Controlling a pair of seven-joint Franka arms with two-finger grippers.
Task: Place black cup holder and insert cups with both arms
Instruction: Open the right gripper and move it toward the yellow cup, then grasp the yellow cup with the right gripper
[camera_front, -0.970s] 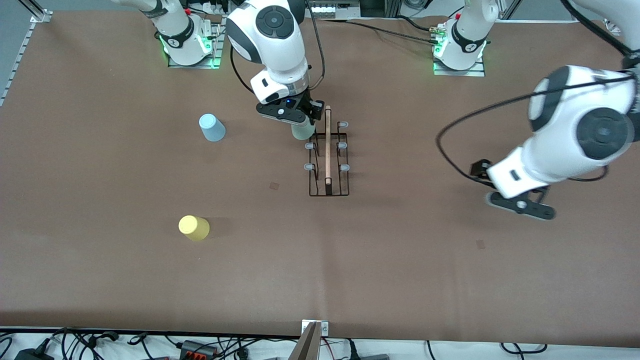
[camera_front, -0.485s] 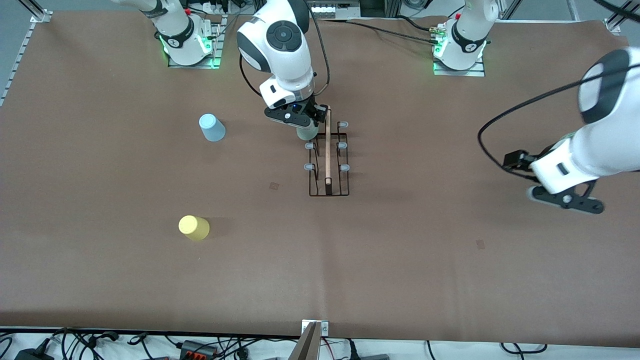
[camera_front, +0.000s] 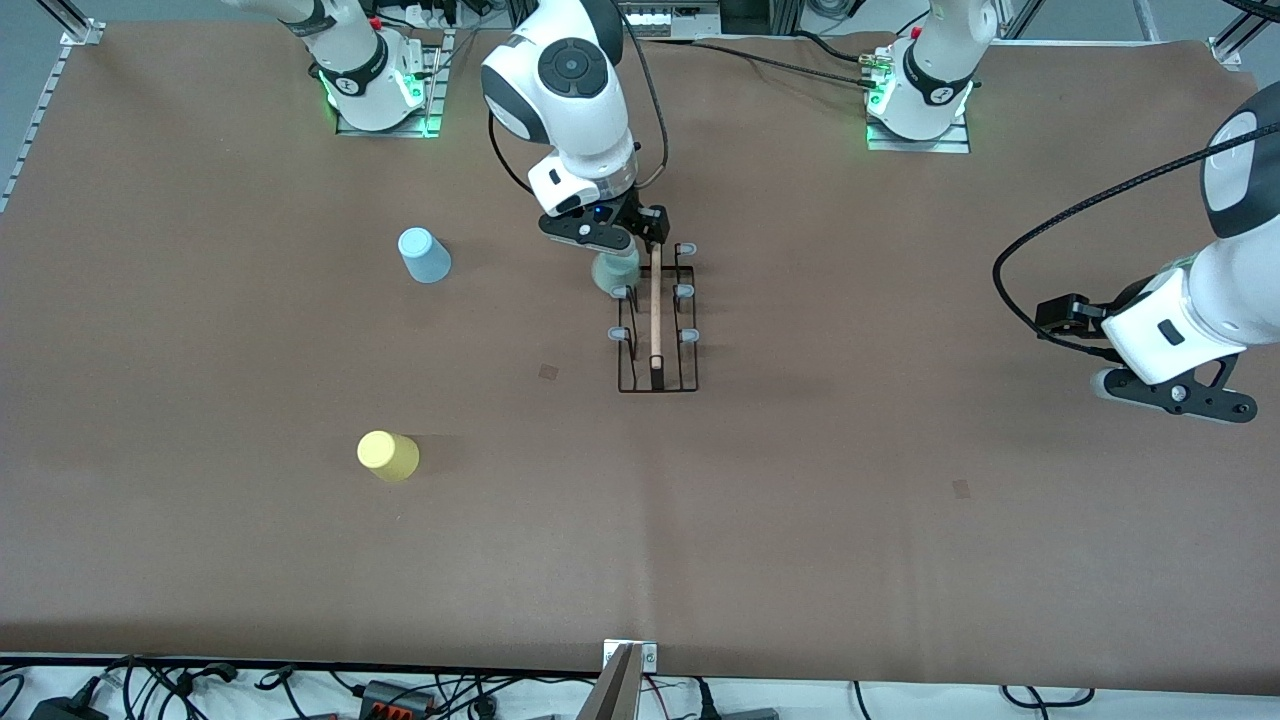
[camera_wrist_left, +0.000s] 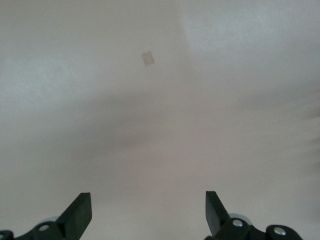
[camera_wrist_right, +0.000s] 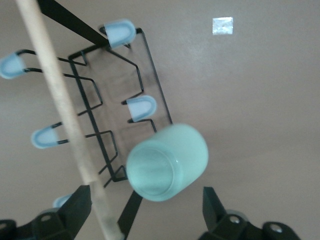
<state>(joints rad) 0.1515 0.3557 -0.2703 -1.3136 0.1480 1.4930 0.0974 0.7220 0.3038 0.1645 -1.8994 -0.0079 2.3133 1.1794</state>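
Black cup holder (camera_front: 655, 320): stands upright near the middle of the bench (camera_front: 800, 520), its wooden rod (camera_front: 656, 305) running toward the front camera, blue-grey tipped pegs on both sides.
Mint cup (camera_front: 614, 272): sits tilted on the peg at the rack's end farthest from the front camera, on the side toward the right arm's end; in the right wrist view (camera_wrist_right: 166, 162) it shows its base, leaning beside the rod.
Right gripper (camera_front: 603, 232): directly over the mint cup; fingers (camera_wrist_right: 216, 207) spread apart on either side of it, not touching it.
Left gripper (camera_front: 1175, 395): up over bare bench toward the left arm's end, well apart from the rack; fingers (camera_wrist_left: 80, 212) wide apart, nothing between them; this arm waits.
Light blue cup (camera_front: 424, 255): on the bench toward the right arm's end, well apart from the rack.
Yellow cup (camera_front: 387, 455): on the bench, nearer the front camera than the blue cup.
In the way: the rod runs just beside the mint cup and the right gripper.
Other: small tape square (camera_front: 548, 371) on the bench near the rack.
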